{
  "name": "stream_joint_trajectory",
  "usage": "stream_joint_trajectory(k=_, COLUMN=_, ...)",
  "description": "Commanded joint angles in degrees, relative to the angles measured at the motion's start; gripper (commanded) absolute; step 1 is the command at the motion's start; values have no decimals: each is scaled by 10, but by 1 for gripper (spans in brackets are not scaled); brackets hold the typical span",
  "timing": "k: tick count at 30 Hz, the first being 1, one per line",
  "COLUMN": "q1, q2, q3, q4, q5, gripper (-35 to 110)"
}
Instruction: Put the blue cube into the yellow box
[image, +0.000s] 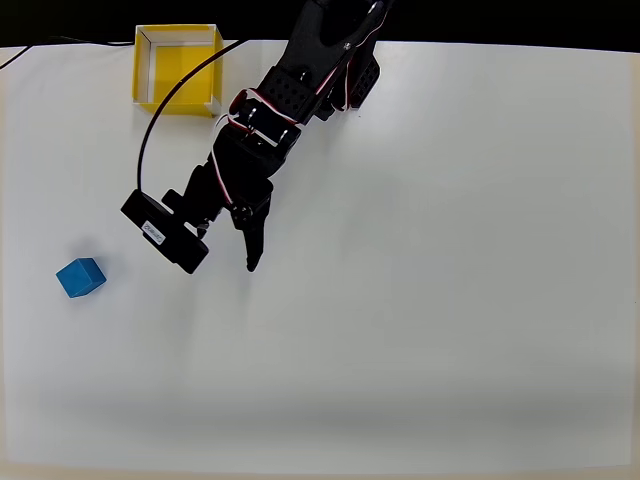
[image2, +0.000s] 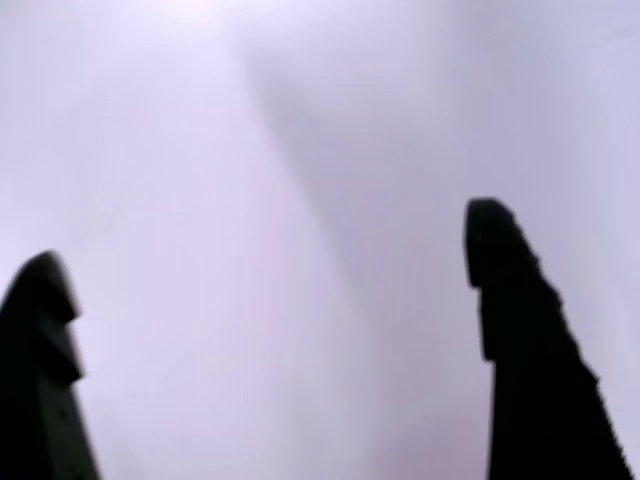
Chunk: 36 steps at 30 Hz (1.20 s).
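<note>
My jaws are open and hold nothing, so the cube (image: 81, 277) still sits on the counter (image: 450, 300), far from the box (image: 178, 70).

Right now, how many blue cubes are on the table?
1. The blue cube sits near the table's left edge in the overhead view, far below the yellow box. None looks hidden.

A flat, matte white table surface (image: 450, 300) spreads across nearly the whole overhead view, with soft grey shading toward its lower edge. Along the top runs a plain black background strip (image: 500, 20) beyond the table's far edge. In the wrist view the same white surface (image2: 300, 200) appears blurred and pale lilac
</note>
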Motion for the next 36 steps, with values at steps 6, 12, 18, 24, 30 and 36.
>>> stream_joint_trajectory(k=6, q1=174, q2=-273, q3=-312, q4=-73, q5=-11, gripper=58)
stream_joint_trajectory(k=12, q1=207, q2=-386, q3=-381, q4=-149, q5=-11, gripper=59)
stream_joint_trajectory(k=18, q1=207, q2=-481, q3=-476, q4=-168, q5=-2, gripper=59)
stream_joint_trajectory(k=24, q1=191, q2=-560, q3=-538, q4=-212, q5=7, gripper=59)
stream_joint_trajectory(k=30, q1=181, q2=-645, q3=-621, q4=-236, q5=10, gripper=59)
stream_joint_trajectory(k=36, q1=177, q2=-717, q3=-686, q4=-251, q5=10, gripper=58)
